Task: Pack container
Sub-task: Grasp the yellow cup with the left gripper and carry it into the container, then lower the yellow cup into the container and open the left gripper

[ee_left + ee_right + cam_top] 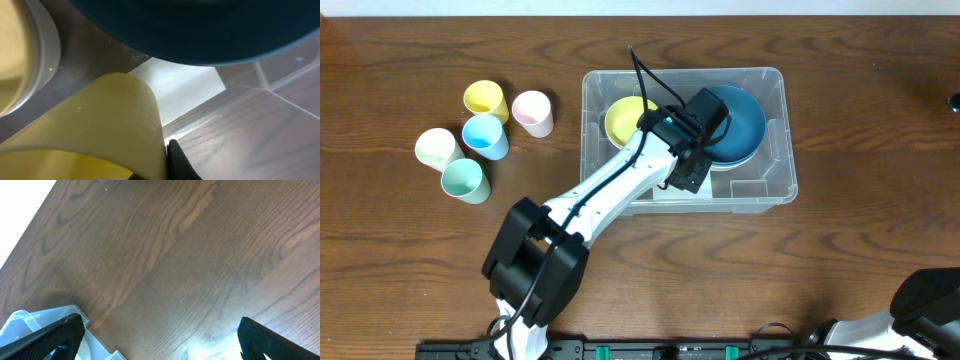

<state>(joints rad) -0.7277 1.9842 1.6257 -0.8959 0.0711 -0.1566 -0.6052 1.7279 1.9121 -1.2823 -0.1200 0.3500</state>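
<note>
The clear container [772, 78] stands at the table's middle with a yellow bowl [618, 118] and a blue bowl [748, 128] inside. My left gripper [686, 152] reaches into it between the two bowls. In the left wrist view the gripper [150, 170] is shut on a pale yellow cup [115, 125], held above the bin's white label [185, 92], with the blue bowl [200, 30] just beyond and the yellow bowl [15, 50] at the left. My right gripper [160, 340] is open and empty over bare table, a container corner [25, 321] beside its left finger.
Several cups stand left of the container: yellow [485, 97], pink [532, 112], blue [485, 135], white [436, 148] and green [465, 180]. The right arm [930, 300] rests at the near right corner of the table.
</note>
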